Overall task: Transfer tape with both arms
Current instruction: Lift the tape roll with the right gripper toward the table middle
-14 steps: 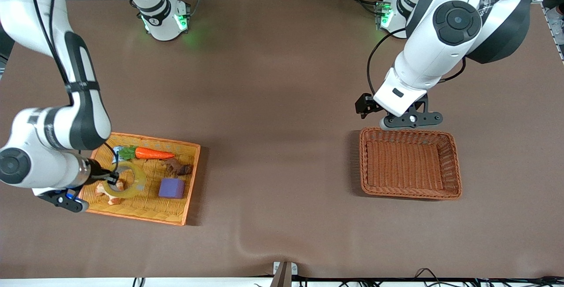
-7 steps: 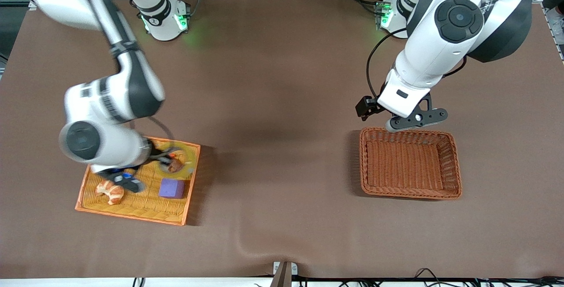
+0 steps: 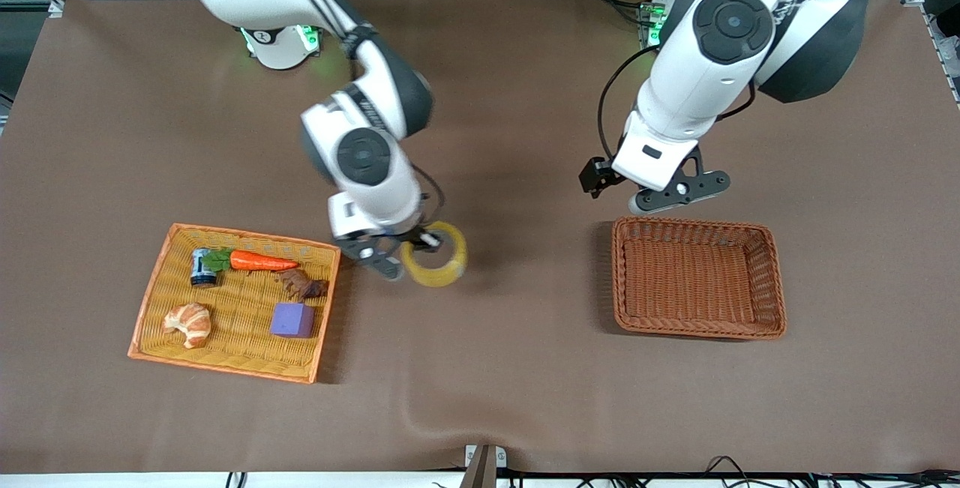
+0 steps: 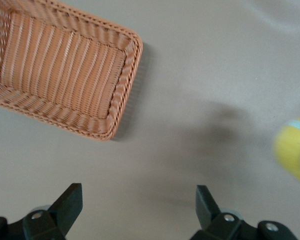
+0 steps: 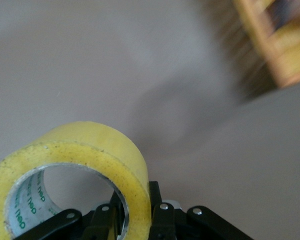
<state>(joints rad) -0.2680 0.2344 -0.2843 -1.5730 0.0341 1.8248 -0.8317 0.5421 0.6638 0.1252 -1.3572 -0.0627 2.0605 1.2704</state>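
— Changed in the last second?

— Lifted out of the orange tray (image 3: pixel 247 236), away from the croissant (image 3: pixel 189 322) and carrot (image 3: pixel 259 261). Now carrying the tape (image 3: pixel 439 263) in the right gripper (image 3: pixel 420 242) above bare table, between tray and brown basket (image 3: pixel 697 226). Pickup done; handover probably next.

— Jaws?

— Clenched on the tape's wall, one finger through the hole; clear only from the right wrist view. At the left gripper (image 3: pixel 675 199), above the table beside the basket's farther rim: spread wide, empty, plain from the front view and the left wrist view, with the tape at that view's edge.
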